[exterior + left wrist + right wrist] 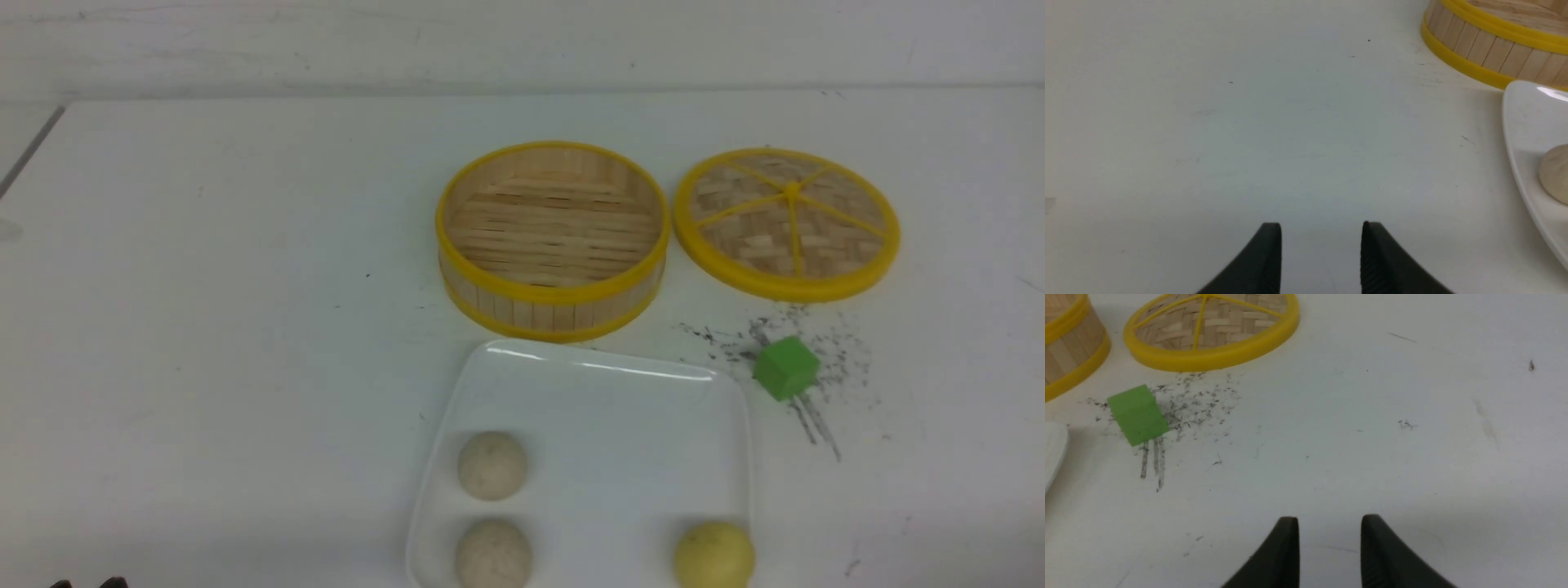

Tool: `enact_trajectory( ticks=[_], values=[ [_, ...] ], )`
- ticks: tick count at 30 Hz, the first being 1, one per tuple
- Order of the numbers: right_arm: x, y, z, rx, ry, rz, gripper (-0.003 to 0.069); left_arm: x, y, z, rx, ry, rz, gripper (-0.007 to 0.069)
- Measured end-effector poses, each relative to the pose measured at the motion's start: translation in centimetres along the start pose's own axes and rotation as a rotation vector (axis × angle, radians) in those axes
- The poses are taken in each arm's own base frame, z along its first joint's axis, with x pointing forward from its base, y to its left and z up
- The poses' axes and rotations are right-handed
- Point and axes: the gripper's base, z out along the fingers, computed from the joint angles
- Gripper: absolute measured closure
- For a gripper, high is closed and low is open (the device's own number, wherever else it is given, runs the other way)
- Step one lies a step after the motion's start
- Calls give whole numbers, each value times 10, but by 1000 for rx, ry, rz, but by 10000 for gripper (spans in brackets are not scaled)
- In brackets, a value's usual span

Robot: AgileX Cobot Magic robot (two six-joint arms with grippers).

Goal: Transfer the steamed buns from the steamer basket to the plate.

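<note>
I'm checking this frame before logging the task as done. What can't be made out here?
- Front view: the lower grey bun and the yellow bun are cut by the bottom edge, as is the plate.
- Left wrist view: the frame edge crops the steamer basket.
- Front view: both arms are out of view except for the left fingertips.

three buns [492, 465] on plate [620, 392], basket [553, 290] empty

Lab bench — bare scuffed white table [204, 327].

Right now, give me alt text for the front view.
Three steamed buns sit on the white plate; behind it stands the empty steamer basket. The lid lies to the basket's right, with a green cube nearer.
</note>
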Motion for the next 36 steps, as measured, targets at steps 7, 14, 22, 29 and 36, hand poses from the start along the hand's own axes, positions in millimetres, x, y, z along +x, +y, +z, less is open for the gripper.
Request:
enact_trajectory(
  ticks=[7, 14, 22, 29, 36],
  values=[
    [0, 0, 0, 0, -1, 1, 419, 0, 0, 0, 0, 0, 0, 324],
    [0, 0, 0, 0, -1, 1, 419, 0, 0, 0, 0, 0, 0, 324],
    [0, 3, 0, -36, 6, 32, 419, 0, 0, 0, 0, 0, 0, 324],
    [1, 8, 0, -133, 19, -52, 419, 0, 0, 0, 0, 0, 0, 324],
    [1, 9, -1, -144, 20, -60, 419, 0, 0, 0, 0, 0, 0, 324]
  ],
)
